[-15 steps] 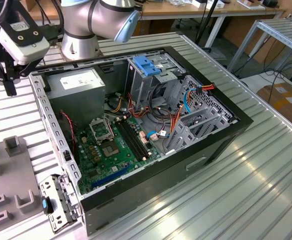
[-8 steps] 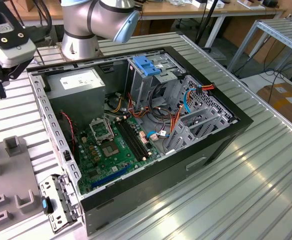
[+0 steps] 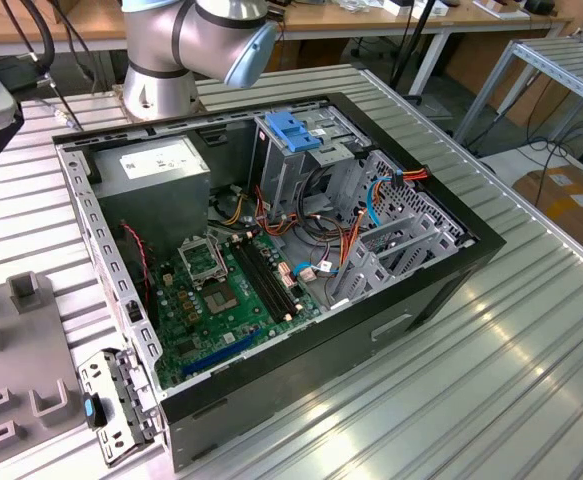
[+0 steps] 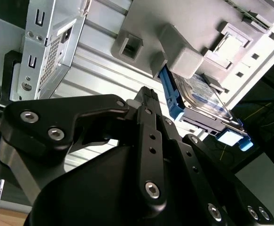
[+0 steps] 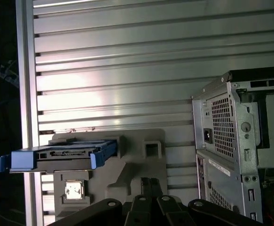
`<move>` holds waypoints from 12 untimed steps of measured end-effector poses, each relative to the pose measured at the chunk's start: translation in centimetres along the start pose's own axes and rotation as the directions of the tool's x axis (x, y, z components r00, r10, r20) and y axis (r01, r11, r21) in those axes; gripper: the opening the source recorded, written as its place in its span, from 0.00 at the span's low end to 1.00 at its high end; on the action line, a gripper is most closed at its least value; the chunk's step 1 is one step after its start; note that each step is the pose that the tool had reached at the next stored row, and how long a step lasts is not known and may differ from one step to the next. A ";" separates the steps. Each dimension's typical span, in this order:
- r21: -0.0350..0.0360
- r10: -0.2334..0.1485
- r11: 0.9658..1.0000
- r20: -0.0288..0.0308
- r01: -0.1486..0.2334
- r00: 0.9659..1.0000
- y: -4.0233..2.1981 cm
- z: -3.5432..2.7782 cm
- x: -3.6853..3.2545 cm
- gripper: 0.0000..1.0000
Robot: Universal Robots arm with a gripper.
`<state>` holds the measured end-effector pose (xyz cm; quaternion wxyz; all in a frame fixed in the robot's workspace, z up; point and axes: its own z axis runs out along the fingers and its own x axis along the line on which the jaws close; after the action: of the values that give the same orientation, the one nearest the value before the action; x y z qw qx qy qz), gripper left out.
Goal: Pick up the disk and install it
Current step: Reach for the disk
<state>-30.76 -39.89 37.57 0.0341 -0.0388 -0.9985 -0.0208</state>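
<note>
Holder: we see a grey holder (image 3: 21, 380) on the table (image 3: 491, 380), at about eight o'clock from the computer case (image 3: 371, 330) in the exterior view.
Disk: the disk (image 5: 61, 155) sits in a slot of that holder, beside the rear of the case and apart from it. In the first wrist view it shows us its thin edge, with one end of its blue carrier reaching past the holder's rim. In the second wrist view the disk (image 4: 205, 96) shows its silver labelled face, tucked under a grey block of the holder.
Fingers: the fingers (image 5: 145, 186) are drawn narrow, close together with nothing between them. They hang over the holder, near the disk but not touching it.
Arm: the arm (image 3: 196, 40) stands on the table at about eleven o'clock from the case.
Power supply: we find a grey power supply (image 3: 156, 170) with a white sticker in the case's ten o'clock corner.
Motherboard: the green motherboard (image 3: 221, 300) lies on the case floor, toward seven o'clock.
Drive cage: a grey metal drive cage (image 3: 296, 165) rises at twelve o'clock inside the case, with a blue latch (image 3: 291, 130) on top.
</note>
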 end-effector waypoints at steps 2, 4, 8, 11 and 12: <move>0.000 0.000 1.000 0.000 0.000 1.000 0.00 0.00 0.01 0.11; 0.000 0.000 1.000 0.000 0.000 1.000 0.00 0.00 0.01 0.11; 0.000 0.000 1.000 0.000 0.000 1.000 0.00 0.00 0.03 0.11; 0.000 0.000 1.000 0.000 0.000 1.000 -0.01 0.01 0.09 0.11; 0.000 0.000 1.000 0.000 0.000 1.000 -0.01 0.01 0.13 0.11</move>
<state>-30.89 -39.90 37.57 0.0341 -0.0388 -0.9984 -0.0208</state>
